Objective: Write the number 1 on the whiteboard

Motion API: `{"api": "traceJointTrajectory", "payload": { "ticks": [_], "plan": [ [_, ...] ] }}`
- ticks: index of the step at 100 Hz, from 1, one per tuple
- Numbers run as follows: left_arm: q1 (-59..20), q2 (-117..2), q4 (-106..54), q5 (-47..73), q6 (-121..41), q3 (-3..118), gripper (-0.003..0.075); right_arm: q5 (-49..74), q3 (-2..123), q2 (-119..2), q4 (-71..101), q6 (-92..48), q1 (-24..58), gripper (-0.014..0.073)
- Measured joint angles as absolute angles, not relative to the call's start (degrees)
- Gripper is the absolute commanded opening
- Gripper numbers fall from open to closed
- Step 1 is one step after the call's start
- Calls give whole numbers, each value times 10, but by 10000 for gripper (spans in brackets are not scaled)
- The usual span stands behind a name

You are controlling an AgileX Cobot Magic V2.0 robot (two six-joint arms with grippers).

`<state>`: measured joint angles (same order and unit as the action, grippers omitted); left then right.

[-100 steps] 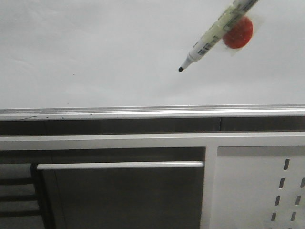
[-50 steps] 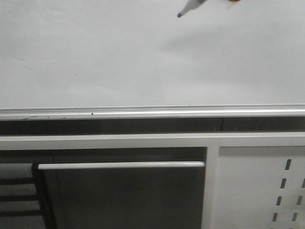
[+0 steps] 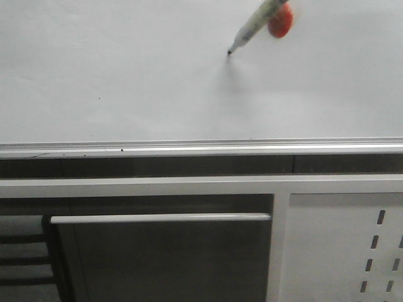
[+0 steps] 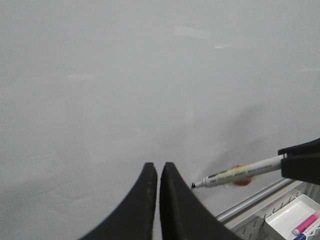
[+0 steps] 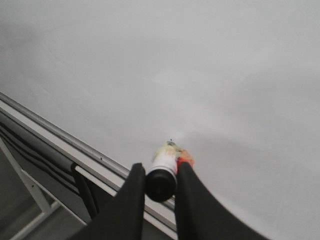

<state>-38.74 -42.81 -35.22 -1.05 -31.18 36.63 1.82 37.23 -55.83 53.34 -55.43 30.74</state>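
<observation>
The whiteboard (image 3: 126, 82) fills the upper front view, with its silver rail (image 3: 189, 149) along the lower edge. No black stroke of the number 1 shows on it, only tiny specks. My right gripper (image 5: 161, 170) is shut on a white marker pen (image 3: 252, 26) with an orange-red round piece (image 3: 280, 22) at its barrel. The pen's black tip (image 3: 228, 53) points at the board, at or just off its surface. The pen (image 4: 240, 175) and the right fingers (image 4: 300, 162) also show in the left wrist view. My left gripper (image 4: 158, 167) is shut and empty, near the board, just left of the pen tip.
Below the rail are a dark gap, a white frame bar (image 3: 189, 186) and a grey perforated metal panel (image 3: 340, 251) at the lower right. A white tray (image 4: 292, 215) with a pink marker (image 4: 306, 223) lies below the board on the right.
The pen rose until only its tip showed at the top of the front view, then came back down. Its tip is now higher and slightly further left than one second ago.
</observation>
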Motion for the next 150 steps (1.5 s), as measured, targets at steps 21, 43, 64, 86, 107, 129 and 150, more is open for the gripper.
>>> {"api": "traceJointTrajectory", "payload": {
  "ticks": [21,43,64,86,107,129,150],
  "plan": [
    [-387,-428,-348,-22,-312,366,-20,8,372,-630,529,-554,307,-52],
    [-387,-428,-346,-20,-312,366,-20,131,372,-617,523,-555,307,-51],
    [-387,-437,-345,20,-312,366,-3,226,397,-553,516,-553,307,-51],
    [-434,-486,-343,53,-312,365,278,311,471,-550,512,-537,287,-51],
    [-511,-524,-315,42,-312,365,409,417,541,-582,506,-533,246,-52],
    [-562,-575,-266,26,-312,374,408,511,603,-629,501,-533,240,-52],
    [-565,-613,-258,21,-312,389,387,543,619,-641,498,-533,240,-52]
  ]
}}
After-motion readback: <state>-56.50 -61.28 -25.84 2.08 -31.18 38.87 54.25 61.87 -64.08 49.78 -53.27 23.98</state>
